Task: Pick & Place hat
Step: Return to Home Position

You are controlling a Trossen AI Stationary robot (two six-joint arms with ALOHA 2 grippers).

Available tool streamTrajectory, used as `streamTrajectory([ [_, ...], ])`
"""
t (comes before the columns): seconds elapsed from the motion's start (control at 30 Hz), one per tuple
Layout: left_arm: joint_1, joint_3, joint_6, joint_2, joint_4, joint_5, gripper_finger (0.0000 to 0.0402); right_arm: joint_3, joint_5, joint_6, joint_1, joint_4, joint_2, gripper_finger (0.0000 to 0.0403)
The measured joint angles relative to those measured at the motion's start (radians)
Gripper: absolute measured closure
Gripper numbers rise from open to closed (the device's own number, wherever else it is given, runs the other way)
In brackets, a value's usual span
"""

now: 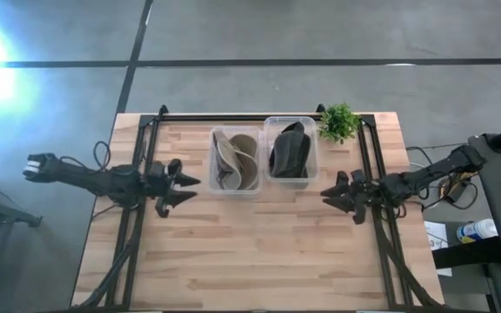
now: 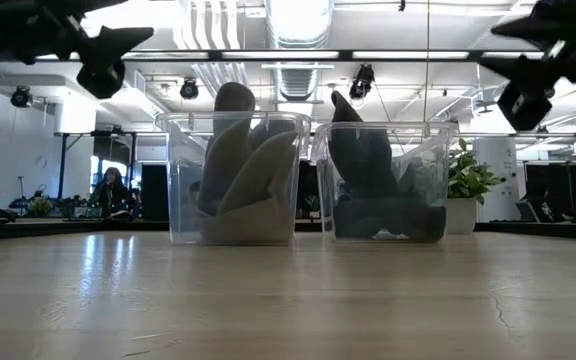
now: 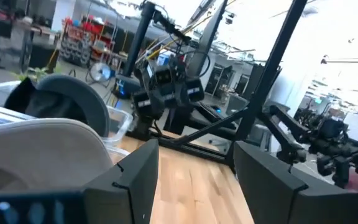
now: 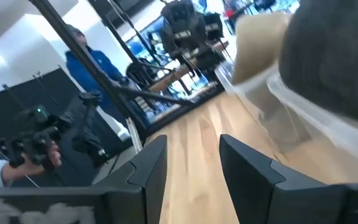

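Caps all binned: tan caps (image 1: 233, 161) in left transparent bin (image 1: 236, 130), black caps (image 1: 290, 152) in right transparent bin (image 1: 290, 119), at far middle of desk (image 1: 259, 252). Left gripper (image 1: 191, 189) beside left bin, right gripper (image 1: 329, 198) beside right bin; fingers spread on both, nothing held. Judged step: retreat to home. Next: fold arms back, clear of bin walls.

Two clear bins (image 1: 236, 129) of caps (image 1: 233, 163), one potted plant (image 1: 338, 122).

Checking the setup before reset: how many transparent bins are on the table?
2: the left bin and the right bin, side by side near the table's far edge. None appears hidden.
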Motion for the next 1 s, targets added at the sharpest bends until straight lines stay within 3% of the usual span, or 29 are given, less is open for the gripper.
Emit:
streamTrajectory([
  [0.13,0.0,-0.025,-0.008,-0.054,0.003,-0.025,0.0199,-0.05,0.001,0.011,0.0,0.004,0.001,0.0259],
  [0.37,0.0,-0.054,-0.211,-0.07,-0.003,-0.052,0.0199,-0.075,0.003,0.009,0.0,-0.157,0.001,0.0259],
  [0.6,0.0,-0.069,-0.224,-0.101,-0.092,-0.051,0.0199,-0.075,0.002,0.009,0.0,-0.261,0.002,0.0259],
  [0.7,0.009,-0.074,-0.148,-0.164,-0.173,-0.037,0.0199,-0.075,0.003,0.009,0.0,-0.26,0.001,0.0259],
  [0.9,0.075,-0.164,0.116,-0.302,-0.145,-0.065,0.02,-0.075,0.002,0.009,0.001,-0.26,0.001,0.0259],
  [1.0,0.134,-0.165,0.155,-0.373,-0.201,-0.07,0.02,-0.075,0.002,0.009,0.001,-0.26,0.001,0.0259],
])
